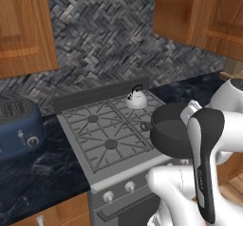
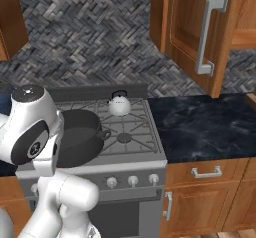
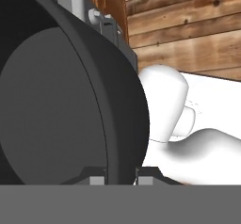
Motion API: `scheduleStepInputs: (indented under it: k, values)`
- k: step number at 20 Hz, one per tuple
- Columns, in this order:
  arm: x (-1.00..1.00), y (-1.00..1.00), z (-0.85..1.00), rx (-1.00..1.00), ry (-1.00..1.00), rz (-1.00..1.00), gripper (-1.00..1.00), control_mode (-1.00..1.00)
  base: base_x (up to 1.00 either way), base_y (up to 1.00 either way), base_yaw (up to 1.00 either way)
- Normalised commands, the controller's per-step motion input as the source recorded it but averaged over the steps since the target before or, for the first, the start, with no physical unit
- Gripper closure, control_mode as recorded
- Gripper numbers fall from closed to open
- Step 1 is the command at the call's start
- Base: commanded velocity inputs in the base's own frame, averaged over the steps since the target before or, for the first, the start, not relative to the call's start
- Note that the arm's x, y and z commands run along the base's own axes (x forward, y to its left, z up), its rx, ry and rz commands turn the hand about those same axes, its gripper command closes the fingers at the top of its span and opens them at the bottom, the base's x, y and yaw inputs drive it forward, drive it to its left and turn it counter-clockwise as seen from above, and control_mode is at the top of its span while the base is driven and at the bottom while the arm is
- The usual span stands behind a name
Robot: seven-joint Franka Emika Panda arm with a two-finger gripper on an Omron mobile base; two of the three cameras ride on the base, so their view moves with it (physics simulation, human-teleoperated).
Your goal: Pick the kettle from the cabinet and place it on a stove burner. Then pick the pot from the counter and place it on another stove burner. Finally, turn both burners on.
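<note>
Two fingertips pinching the pot rim, pot airborne at the stove's front edge.
Gripper jaws narrow, one tip inside the wall, one outside, clamped on the rim; pot tilted on its side in hand view. Base views: pot hangs over the middle of the range's front edge, beside the front right burner. Kettle sits upright on the rear right burner. Blue toaster on the counter left of the stove.

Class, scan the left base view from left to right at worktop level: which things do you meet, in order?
Toaster → front-left burner → kettle → pot.
</note>
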Motion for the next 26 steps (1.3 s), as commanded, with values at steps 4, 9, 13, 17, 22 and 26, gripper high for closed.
scheduleStepInputs:
  k: [4,9,13,17,22,26]
  values:
    - [0.0,0.0,0.0,0.0,0.0,0.0,1.0,1.0,0.08,0.28,-0.03]
    - [0.0,0.0,0.0,0.0,0.0,0.0,1.0,1.0,0.0,0.34,-0.09]
    - [0.0,0.0,0.0,0.0,0.0,0.0,1.0,-1.0,0.0,0.07,-0.01]
    - [0.0,0.0,0.0,0.0,0.0,0.0,1.0,-1.0,0.0,0.0,0.0]
    - [0.16,0.0,0.0,0.0,0.0,0.0,1.0,-1.0,0.0,0.0,0.0]
    - [0.36,-0.02,0.0,0.0,0.0,0.0,1.0,-1.0,0.0,0.0,0.0]
